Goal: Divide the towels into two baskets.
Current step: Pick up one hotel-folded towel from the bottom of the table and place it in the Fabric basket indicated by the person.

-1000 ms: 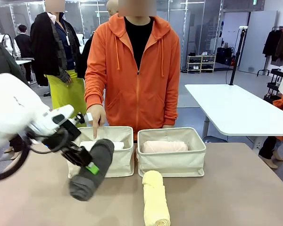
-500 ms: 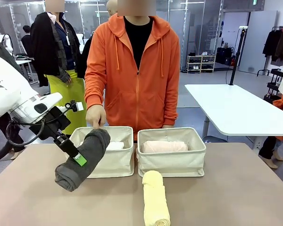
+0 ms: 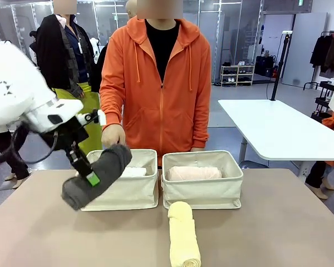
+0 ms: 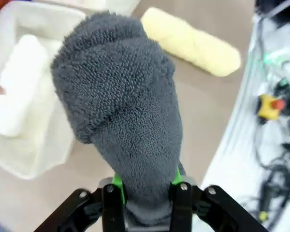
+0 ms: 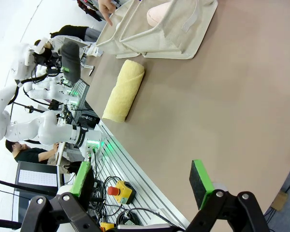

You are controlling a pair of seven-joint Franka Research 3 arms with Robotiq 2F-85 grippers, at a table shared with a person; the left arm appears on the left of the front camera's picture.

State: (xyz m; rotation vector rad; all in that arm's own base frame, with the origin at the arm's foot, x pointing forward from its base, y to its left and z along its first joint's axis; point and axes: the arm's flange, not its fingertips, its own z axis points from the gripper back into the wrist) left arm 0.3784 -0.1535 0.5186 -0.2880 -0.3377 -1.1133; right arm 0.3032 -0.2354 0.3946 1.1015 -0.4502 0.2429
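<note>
The left tool [image 3: 92,179] grips the dark grey towel [image 3: 114,160] at mid-length, tilted over the front rim of the left basket [image 3: 136,192]. The roll looks soft and light; a mid-length hold should limit sag. The right tool [image 5: 141,180] stands open.

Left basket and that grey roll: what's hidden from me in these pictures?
Front view: the white towel is mostly hidden behind the dark grey towel and the left basket wall.
Front view: the pink towel has its underside behind the right basket wall.
Front view: the person's hand has its fingertips behind the dark grey towel.
Left wrist view: the left gripper jaws' green pads are mostly buried in the towel.
</note>
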